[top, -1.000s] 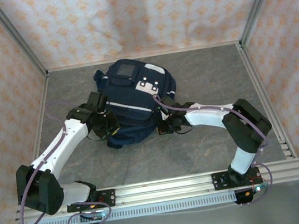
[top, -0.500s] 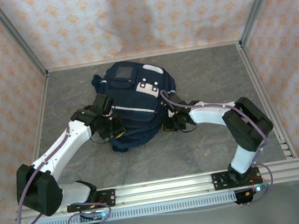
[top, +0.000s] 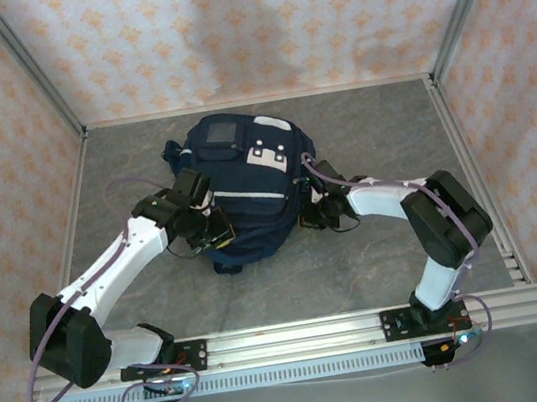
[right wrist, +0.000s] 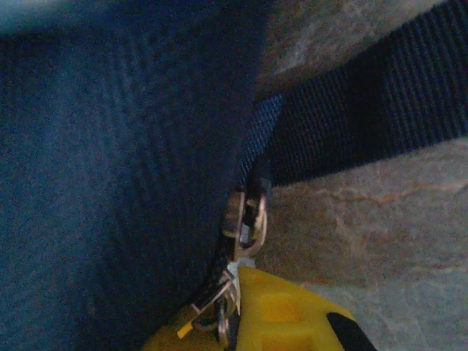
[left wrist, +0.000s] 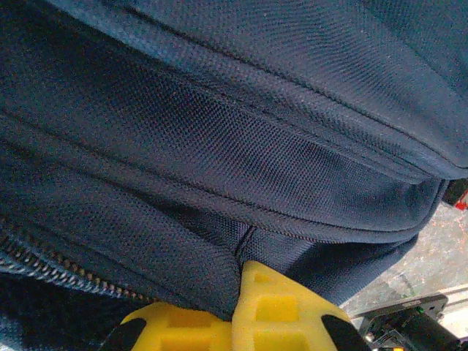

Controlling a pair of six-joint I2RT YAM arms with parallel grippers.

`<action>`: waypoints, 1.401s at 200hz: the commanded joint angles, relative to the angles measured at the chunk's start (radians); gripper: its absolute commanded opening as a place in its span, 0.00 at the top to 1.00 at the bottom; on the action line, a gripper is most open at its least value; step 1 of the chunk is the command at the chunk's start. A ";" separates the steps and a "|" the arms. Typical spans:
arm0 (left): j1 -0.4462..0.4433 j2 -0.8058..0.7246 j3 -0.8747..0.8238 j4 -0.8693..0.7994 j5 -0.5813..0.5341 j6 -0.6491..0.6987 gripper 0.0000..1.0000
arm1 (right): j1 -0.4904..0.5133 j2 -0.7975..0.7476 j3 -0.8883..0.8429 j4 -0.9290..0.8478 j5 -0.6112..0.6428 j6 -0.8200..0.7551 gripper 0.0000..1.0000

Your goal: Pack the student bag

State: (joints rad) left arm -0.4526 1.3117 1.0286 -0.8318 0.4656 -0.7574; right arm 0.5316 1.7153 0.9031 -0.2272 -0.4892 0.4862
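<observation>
Navy student bag [top: 245, 179] lay flat mid-table [top: 370, 135], long axis far-to-near, grey-panel end toward the back wall.
Coarse woven fabric, with a white stripe and a white buckle patch. A webbing strap [right wrist: 365, 117] lay on the grey marbled surface. The left gripper [left wrist: 235, 296] was closed, pinching a fold of fabric between its yellow fingers. The right gripper [right wrist: 241, 292] sat against the metal zipper rings [right wrist: 247, 216]; it was closed.

Tips hidden at the student bag [top: 245, 179]
From above you cannot see the tips of the left gripper [top: 219, 235] and right gripper [top: 311, 211] against it; in the wrist views the yellow fingers [left wrist: 278, 307] are cut by the bottom edge, and the right view is blurred.
</observation>
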 commanded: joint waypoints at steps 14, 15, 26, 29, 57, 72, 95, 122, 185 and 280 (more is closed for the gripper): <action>-0.037 -0.015 -0.001 -0.062 0.055 0.040 1.00 | -0.060 0.050 0.063 -0.049 0.120 0.026 0.99; -0.040 -0.014 0.000 -0.061 0.055 0.040 1.00 | -0.061 0.050 0.064 -0.049 0.120 0.026 0.99; -0.055 -0.002 0.008 -0.056 0.054 0.041 1.00 | -0.071 0.050 0.071 -0.050 0.117 0.030 0.98; -0.060 0.001 0.010 -0.055 0.054 0.041 1.00 | -0.075 0.050 0.072 -0.051 0.115 0.031 0.98; -0.098 0.034 0.042 -0.048 0.062 0.058 1.00 | -0.107 0.051 0.082 -0.058 0.092 0.029 0.85; -0.106 0.054 0.048 -0.052 0.091 0.074 1.00 | -0.108 0.049 0.103 -0.090 0.092 0.002 0.78; -0.111 0.062 0.035 -0.043 0.116 0.084 1.00 | -0.108 0.030 0.109 -0.123 0.105 -0.006 0.72; -0.113 0.071 0.030 -0.011 0.138 0.073 1.00 | -0.108 -0.019 0.095 -0.178 0.153 0.001 0.58; -0.126 0.132 0.062 -0.006 0.151 0.100 1.00 | -0.108 -0.283 0.054 -0.354 0.370 -0.022 0.45; -0.292 0.235 0.136 -0.119 0.111 0.217 1.00 | -0.108 -0.525 0.064 -0.448 0.384 -0.096 0.41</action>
State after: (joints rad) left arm -0.6907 1.5665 1.1404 -0.8452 0.5335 -0.6453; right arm 0.4244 1.2430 0.9787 -0.6357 -0.1520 0.4164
